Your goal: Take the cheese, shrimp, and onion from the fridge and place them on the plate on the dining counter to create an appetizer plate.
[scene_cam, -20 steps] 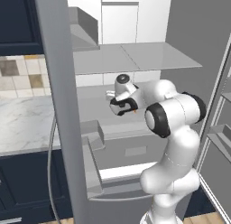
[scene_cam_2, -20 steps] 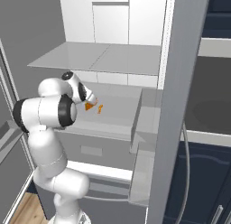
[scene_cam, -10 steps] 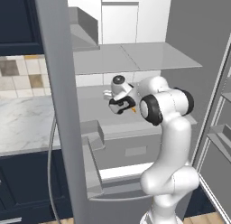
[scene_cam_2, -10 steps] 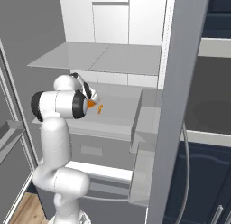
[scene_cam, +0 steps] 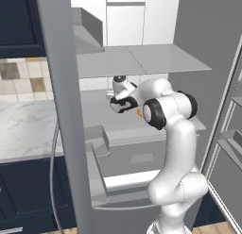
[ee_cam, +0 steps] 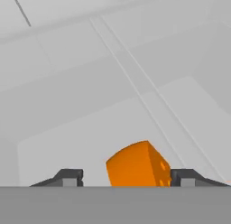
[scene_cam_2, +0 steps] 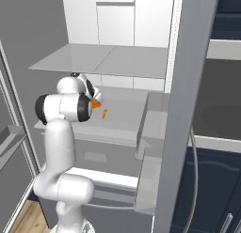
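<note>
Cheese (ee_cam: 137, 165) sits on the fridge (scene_cam_2: 117, 63) shelf between the gripper (ee_cam: 126, 177) fingers, right one touching it, left one with a gap, so jaws apart, not clamped yet. Shrimp (scene_cam_2: 104, 113) lies just beside, toward the shelf's front edge, so grabbing the cheese alone looks easy.

Cheese (ee_cam: 137, 165) base and gripper (ee_cam: 126, 177) grip contact, hidden low.

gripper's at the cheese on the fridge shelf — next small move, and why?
Probably finish closing. In the hand view the cheese sits between the fingertips of the gripper: the right one looks to be against it, while a gap remains on the left. Once both pads touch, lift it off the shelf. The shrimp lies just beside it, so lift straight up.
</note>
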You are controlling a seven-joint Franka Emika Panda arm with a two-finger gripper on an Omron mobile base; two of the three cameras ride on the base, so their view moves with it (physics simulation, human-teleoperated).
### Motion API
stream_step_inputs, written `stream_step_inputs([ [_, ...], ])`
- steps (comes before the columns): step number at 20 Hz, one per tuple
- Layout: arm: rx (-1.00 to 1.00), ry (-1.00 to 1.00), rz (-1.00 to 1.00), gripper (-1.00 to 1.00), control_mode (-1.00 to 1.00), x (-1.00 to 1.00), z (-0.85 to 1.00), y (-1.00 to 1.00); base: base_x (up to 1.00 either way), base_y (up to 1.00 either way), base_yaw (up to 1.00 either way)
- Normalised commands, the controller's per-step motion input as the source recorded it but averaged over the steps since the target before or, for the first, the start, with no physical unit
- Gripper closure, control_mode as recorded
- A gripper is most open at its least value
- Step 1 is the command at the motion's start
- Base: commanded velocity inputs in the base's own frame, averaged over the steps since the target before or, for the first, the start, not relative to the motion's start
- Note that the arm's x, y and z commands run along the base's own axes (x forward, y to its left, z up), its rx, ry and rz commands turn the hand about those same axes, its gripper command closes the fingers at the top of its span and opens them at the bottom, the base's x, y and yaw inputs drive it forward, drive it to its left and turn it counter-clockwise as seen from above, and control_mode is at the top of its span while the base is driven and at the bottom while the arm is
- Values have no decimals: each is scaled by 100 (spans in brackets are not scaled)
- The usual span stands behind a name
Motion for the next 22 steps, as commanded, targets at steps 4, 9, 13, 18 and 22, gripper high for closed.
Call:
stream_step_inputs([
  [4,0,0,-5,100,-100,-25,-31,-37,0,0,0],
  [9,3,-4,-4,100,-100,-67,-26,-32,0,0,0],
  [13,8,-16,0,100,-100,-100,-4,-7,0,0,0],
  [18,11,-28,0,100,-100,-100,19,0,0,0,0],
  [22,12,-9,0,100,-100,-100,70,-7,0,0,0],
])
